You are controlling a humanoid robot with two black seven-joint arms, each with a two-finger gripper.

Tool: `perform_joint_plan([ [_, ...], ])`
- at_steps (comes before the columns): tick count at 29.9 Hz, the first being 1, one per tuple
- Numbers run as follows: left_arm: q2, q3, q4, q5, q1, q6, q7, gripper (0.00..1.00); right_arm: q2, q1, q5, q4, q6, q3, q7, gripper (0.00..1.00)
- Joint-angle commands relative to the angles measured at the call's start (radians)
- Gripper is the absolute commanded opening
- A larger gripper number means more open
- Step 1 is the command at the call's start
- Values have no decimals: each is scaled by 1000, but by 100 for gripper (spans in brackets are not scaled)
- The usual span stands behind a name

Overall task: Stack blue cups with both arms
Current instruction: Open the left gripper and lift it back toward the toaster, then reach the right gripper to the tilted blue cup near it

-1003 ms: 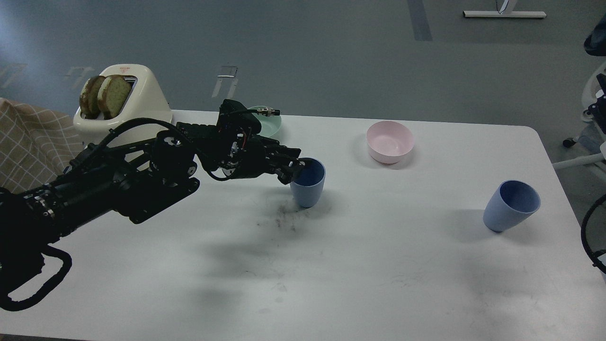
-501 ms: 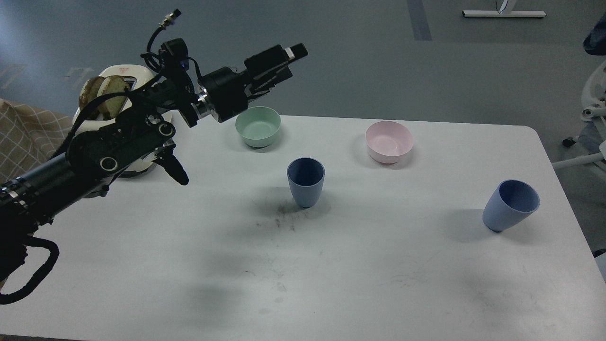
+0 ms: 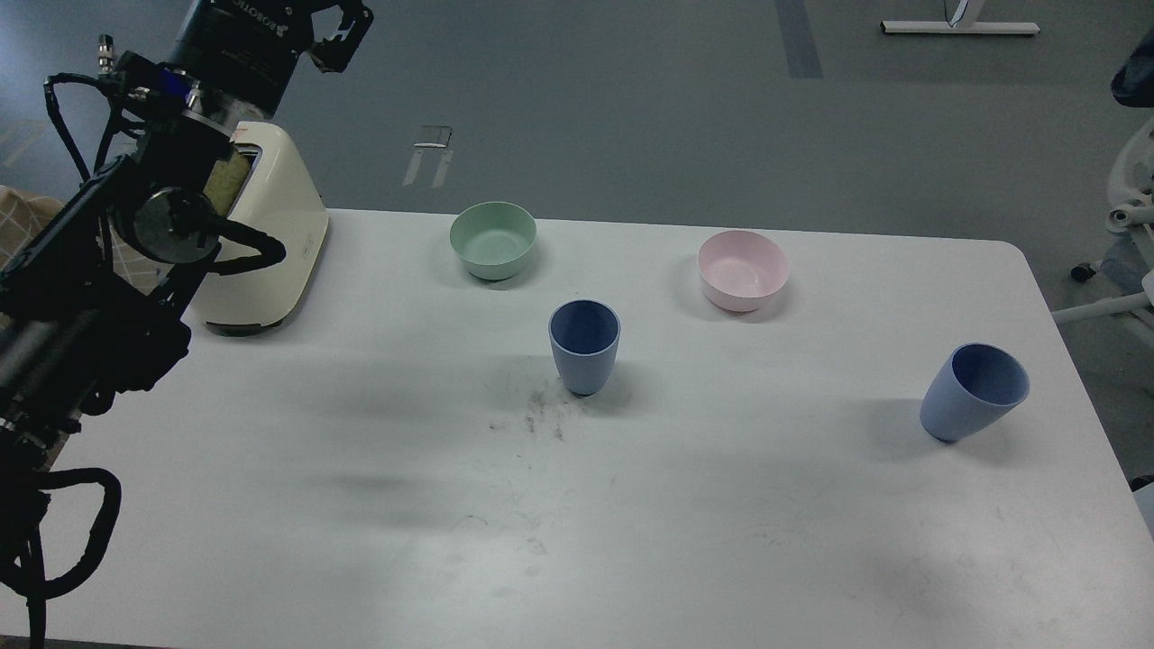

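So the left arm [image 3: 135, 225] is way up at the top-left corner, rising over the cream toaster [image 3: 270, 243], and its gripper [image 3: 338, 22] is cut off by the top edge of the head view, so I honestly can't tell if the fingers are spread or closed; nothing visible in them though. The right gripper isn't in the shot at all. Both blue cups are just sitting on the white table [image 3: 631, 541], well apart from each other: the middle cup [image 3: 584, 347] stands upright near the centre, right next to some dark scuff marks [image 3: 536, 416], and the far-right cup [image 3: 974, 392] looks tilted, mouth leaning toward the right edge. Behind them are the mint-green bowl [image 3: 493, 240] and the pink bowl [image 3: 743, 269], both upright and not touching either cup.
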Motion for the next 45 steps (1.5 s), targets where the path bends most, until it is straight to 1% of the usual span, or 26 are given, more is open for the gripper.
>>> perform_joint_plan([
  [1, -2, -35, 1, -16, 35, -3, 7, 98, -22, 38, -323, 47, 0, -66, 110, 100],
  [4, 8, -35, 2, -16, 47, -3, 12, 98, -26, 43, -477, 78, 0, -120, 155, 100],
  [5, 11, -35, 4, -15, 49, -3, 12, 98, -30, 41, -502, 79, 0, -134, 159, 100],
  [7, 22, -32, 19, -6, 52, -3, 15, 98, -36, 44, -555, 81, 0, -185, 161, 100],
  [9, 51, -20, 25, 1, 53, -3, 7, 98, -36, 37, -586, 79, 0, -257, 160, 100],
  [11, 54, -20, 25, 1, 55, -3, 5, 98, -37, 37, -611, 75, 0, -287, 160, 100],
  [13, 56, -20, 25, 1, 55, -3, 5, 98, -33, 35, -715, 67, 0, -343, 160, 100],
  [20, 51, -15, 25, 2, 53, -3, 7, 98, -27, 8, -819, 55, 0, -404, 155, 100],
  [22, 50, -15, 25, 2, 52, -3, 7, 98, -23, -9, -836, 50, 0, -410, 152, 96],
  [24, 48, -15, 25, 5, 52, 3, 9, 98, -13, -29, -855, 49, 0, -413, 144, 94],
  [26, 47, -14, 25, 7, 50, 6, 10, 98, -8, -40, -865, 49, 0, -415, 127, 93],
  [27, 45, -14, 25, 8, 50, 6, 10, 98, -7, -49, -868, 47, 0, -415, 124, 90],
  [30, 45, -14, 25, 16, 49, 6, 13, 98, -5, -54, -869, 36, 0, -415, 124, 89],
  [31, 42, -14, 25, 23, 47, 7, 13, 98, 3, -54, -869, 26, 0, -416, 124, 86],
  [33, 40, -14, 25, 34, 44, 12, 13, 98, 15, -54, -869, 9, 0, -416, 124, 85],
  [35, 39, -15, 25, 37, 41, 18, 13, 98, 21, -54, -869, -1, 0, -426, 124, 78],
  [38, 40, -15, 25, 37, 38, 20, 13, 98, 32, -51, -870, -8, 0, -450, 124, 72],
  [42, 39, -15, 25, 37, 41, 18, 13, 98, 59, -51, -872, -25, 0, -449, 117, 67],
  [44, 39, -15, 25, 37, 43, 17, 12, 98, 67, -51, -872, -28, 0, -450, 110, 66],
  [45, 39, -15, 25, 37, 44, 17, 13, 98, 69, -49, -872, -31, 0, -452, 107, 61],
])
